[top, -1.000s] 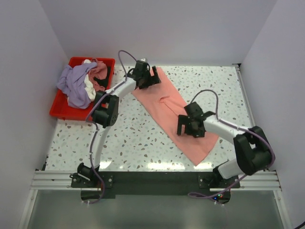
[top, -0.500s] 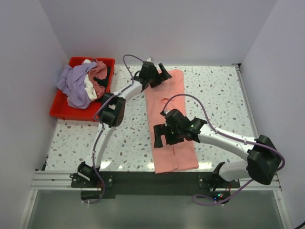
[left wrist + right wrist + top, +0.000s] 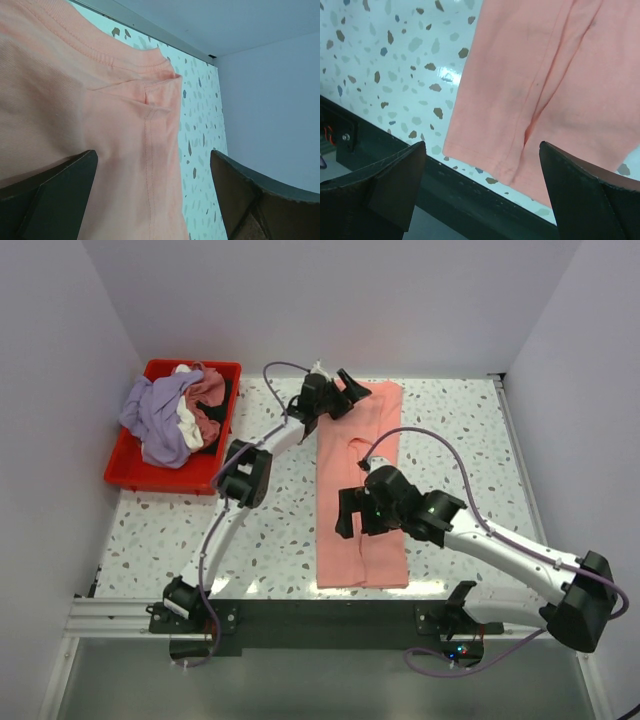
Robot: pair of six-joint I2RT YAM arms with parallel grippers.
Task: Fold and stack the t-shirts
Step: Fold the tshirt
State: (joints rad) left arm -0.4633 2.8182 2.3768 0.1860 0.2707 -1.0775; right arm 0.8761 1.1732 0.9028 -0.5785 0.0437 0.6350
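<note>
One salmon-pink shirt on a speckled tabletop, four more tees in a bin, both jaws released.

The tabletop (image 3: 270,530) is white terrazzo with dark flecks. Plain pale walls (image 3: 330,300) close it in on three sides, and a metal rail (image 3: 320,618) runs along the near edge. One salmon-pink t-shirt (image 3: 360,490) lies flat near the middle as a long narrow strip, reaching from the back edge to the near edge. One red bin (image 3: 125,468) sits at the far left corner and holds a heap of four: a lavender tee (image 3: 150,420), a white tee (image 3: 188,425), a dusty-rose tee (image 3: 208,390) and a black tee. There are two arms. The left gripper (image 3: 345,392) is over the shirt's far end and the right gripper (image 3: 360,525) is over its near half. Both sets of jaws are spread wide, grasping nothing.
</note>
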